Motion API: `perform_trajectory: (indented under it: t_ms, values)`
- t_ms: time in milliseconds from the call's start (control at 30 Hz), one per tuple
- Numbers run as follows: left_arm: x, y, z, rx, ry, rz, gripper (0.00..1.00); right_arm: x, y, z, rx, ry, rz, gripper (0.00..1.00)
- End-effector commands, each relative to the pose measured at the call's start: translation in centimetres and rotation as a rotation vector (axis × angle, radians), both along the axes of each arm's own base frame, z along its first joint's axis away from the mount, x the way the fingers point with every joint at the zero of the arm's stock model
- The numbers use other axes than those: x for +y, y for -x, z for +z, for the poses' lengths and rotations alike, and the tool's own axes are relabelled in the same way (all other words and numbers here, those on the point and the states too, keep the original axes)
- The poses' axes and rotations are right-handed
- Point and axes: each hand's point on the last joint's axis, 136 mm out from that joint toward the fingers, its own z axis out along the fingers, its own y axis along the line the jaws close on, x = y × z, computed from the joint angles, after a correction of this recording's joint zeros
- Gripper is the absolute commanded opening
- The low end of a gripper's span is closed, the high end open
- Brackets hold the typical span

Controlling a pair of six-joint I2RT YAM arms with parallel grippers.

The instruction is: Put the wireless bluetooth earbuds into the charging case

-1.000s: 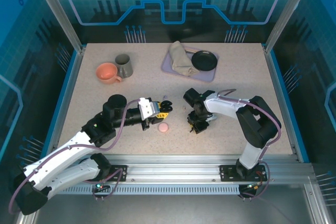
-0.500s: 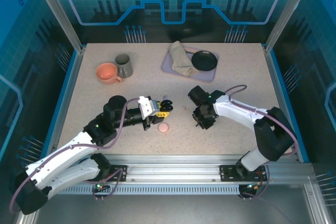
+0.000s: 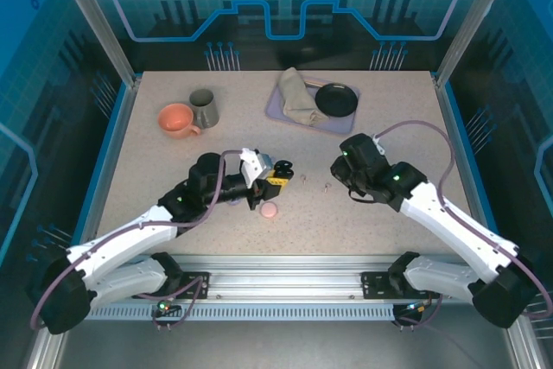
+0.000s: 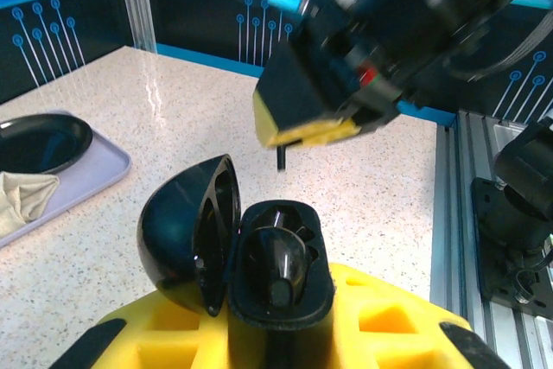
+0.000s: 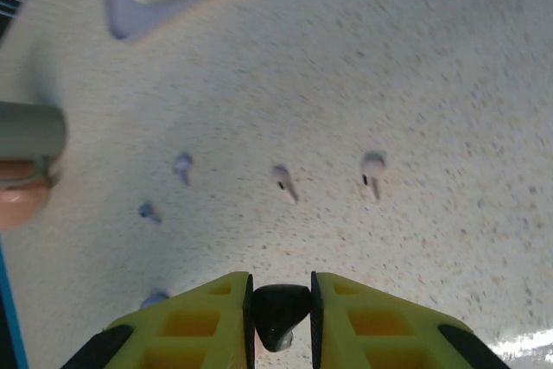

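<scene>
Left gripper [image 4: 278, 326] clenching open black charging case [image 4: 278, 261], lid [image 4: 183, 235] tipping back to left. Right gripper [image 5: 281, 293] pinching black earbud [image 5: 278, 315] tight between yellow pads, hanging over table [image 5: 449, 84], near case, not touching it. Pale earbuds [image 5: 283, 181] and lilac earbuds [image 5: 182, 164] lying loose on table below. Pink case [image 3: 269, 210] sitting shut near left gripper.
</scene>
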Motion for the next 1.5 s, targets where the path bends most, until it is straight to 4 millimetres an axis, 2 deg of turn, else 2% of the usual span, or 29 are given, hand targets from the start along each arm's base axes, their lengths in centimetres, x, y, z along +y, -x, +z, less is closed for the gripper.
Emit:
perform_trajectory:
  t_ms: [0, 200, 333, 467, 700, 1033, 1467]
  values:
    - [-1.2, -0.9, 2.9, -0.038, 0.073, -0.004, 0.00, 0.6, -0.9, 5.2, -0.198, 0.038, 0.127, 0.24]
    - [-2.9, -1.3, 3.7, -0.062, 0.087, -0.047, 0.00, 2.9, -0.2, 9.6, -0.293, -0.040, 0.276, 0.23]
    - [-4.4, -1.1, 3.9, -0.084, 0.086, -0.088, 0.00, 4.0, 0.5, 11.2, -0.315, -0.088, 0.330, 0.23]
    - [-5.2, -1.1, 4.2, -0.103, 0.107, -0.105, 0.00, 4.2, 1.0, 12.0, -0.326, -0.108, 0.339, 0.23]
    - [-5.7, -2.1, 3.9, -0.109, 0.092, -0.083, 0.00, 5.1, 2.0, 12.0, -0.312, -0.132, 0.350, 0.22]
    - [-6.1, -2.6, 3.5, -0.106, 0.081, -0.085, 0.00, 6.8, 2.2, 12.3, -0.322, -0.106, 0.392, 0.22]
    - [-6.1, -2.4, 3.8, -0.107, 0.086, -0.092, 0.00, 6.5, 2.2, 10.4, -0.291, -0.047, 0.383, 0.22]
